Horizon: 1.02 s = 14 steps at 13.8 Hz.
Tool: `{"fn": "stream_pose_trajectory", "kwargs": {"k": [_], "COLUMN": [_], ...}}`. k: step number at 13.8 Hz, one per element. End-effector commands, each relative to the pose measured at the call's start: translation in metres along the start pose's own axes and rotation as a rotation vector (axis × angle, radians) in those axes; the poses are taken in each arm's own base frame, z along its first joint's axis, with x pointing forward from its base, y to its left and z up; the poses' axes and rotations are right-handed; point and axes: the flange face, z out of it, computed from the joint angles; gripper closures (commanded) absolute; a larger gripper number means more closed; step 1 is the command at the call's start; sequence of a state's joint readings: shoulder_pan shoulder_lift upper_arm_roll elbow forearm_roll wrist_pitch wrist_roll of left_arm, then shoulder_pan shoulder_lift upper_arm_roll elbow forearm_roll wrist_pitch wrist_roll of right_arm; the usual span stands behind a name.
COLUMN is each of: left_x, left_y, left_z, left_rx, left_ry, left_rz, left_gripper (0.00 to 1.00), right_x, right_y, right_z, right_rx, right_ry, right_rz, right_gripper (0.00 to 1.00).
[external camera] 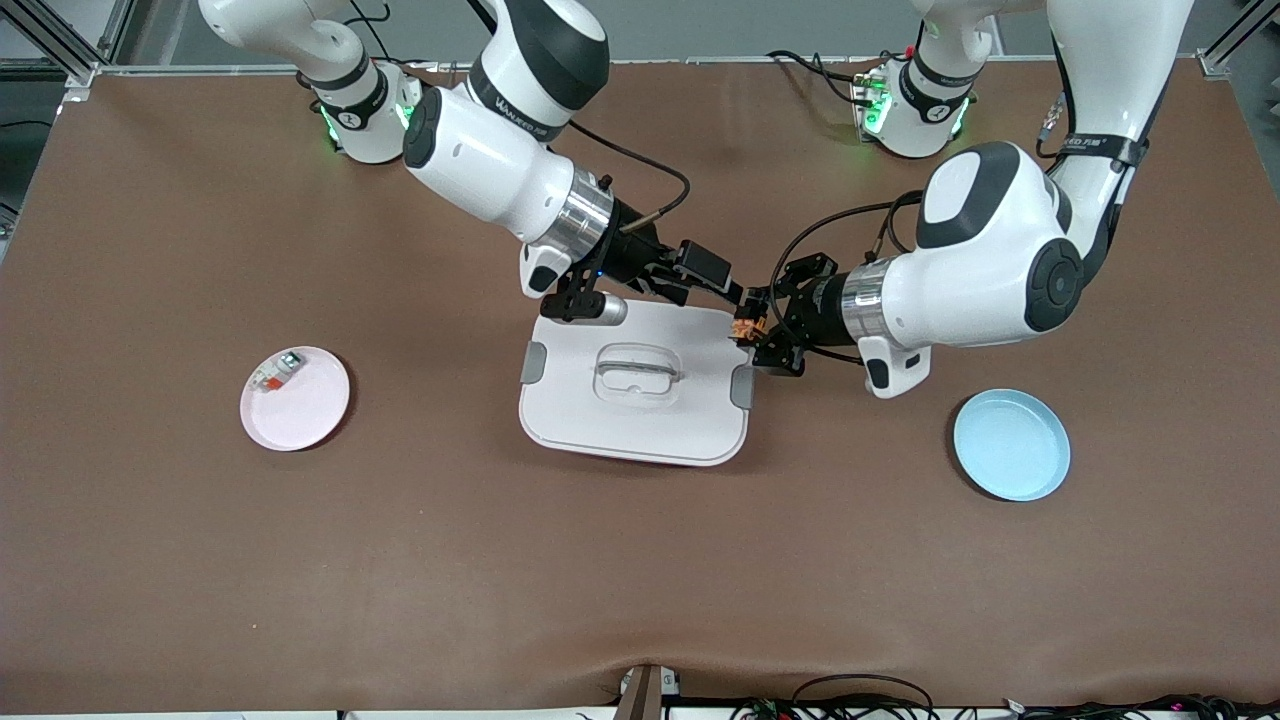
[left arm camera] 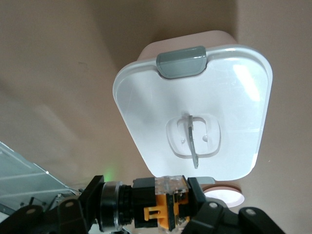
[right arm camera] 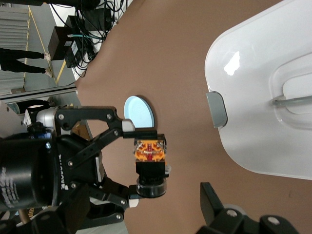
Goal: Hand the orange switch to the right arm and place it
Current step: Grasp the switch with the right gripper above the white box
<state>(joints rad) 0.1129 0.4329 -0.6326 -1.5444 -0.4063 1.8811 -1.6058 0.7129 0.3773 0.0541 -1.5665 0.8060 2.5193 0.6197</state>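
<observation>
The orange switch (external camera: 745, 325) is a small black part with an orange band. My left gripper (external camera: 757, 335) is shut on it and holds it in the air over the edge of the white lidded box (external camera: 640, 420). In the left wrist view the switch (left arm camera: 168, 204) sits gripped lengthwise in the left gripper (left arm camera: 146, 202). My right gripper (external camera: 738, 300) is open right beside the switch and does not hold it. In the right wrist view the switch (right arm camera: 150, 156) hangs in front of the right gripper (right arm camera: 146, 214), whose one finger (right arm camera: 214, 200) shows apart from it.
The white box with grey clasps and a top handle stands mid-table (left arm camera: 146, 97) (right arm camera: 253, 73). A pink plate (external camera: 310, 420) holding a white small part (external camera: 278, 373) lies toward the right arm's end. A blue plate (external camera: 1010, 445) (right arm camera: 140, 111) lies toward the left arm's end.
</observation>
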Motion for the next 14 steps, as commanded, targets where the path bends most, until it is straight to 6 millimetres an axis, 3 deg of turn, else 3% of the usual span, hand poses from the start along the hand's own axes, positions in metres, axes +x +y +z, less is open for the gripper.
{"fn": "stream_pose_trajectory", "kwargs": {"k": [1, 8, 14], "left_x": [-0.008, -0.031, -0.038], "left_y": [0.004, 0.001, 0.000], "left_z": [-0.001, -0.002, -0.005], "left_rx": [0.012, 0.013, 0.008], "left_ry": [-0.026, -0.061, -0.064], "left_rz": [-0.046, -0.068, -0.071], "left_gripper": [1.00, 1.00, 1.00], "right_x": [-0.008, -0.002, -0.002], "right_y": [0.002, 0.016, 0.016], "right_z": [0.005, 0.040, 0.044], "right_rx": [-0.011, -0.037, -0.036], "right_ry": [-0.007, -0.015, -0.018], "right_rz": [0.011, 0.024, 0.029], "right_gripper": [0.00, 0.00, 0.00]}}
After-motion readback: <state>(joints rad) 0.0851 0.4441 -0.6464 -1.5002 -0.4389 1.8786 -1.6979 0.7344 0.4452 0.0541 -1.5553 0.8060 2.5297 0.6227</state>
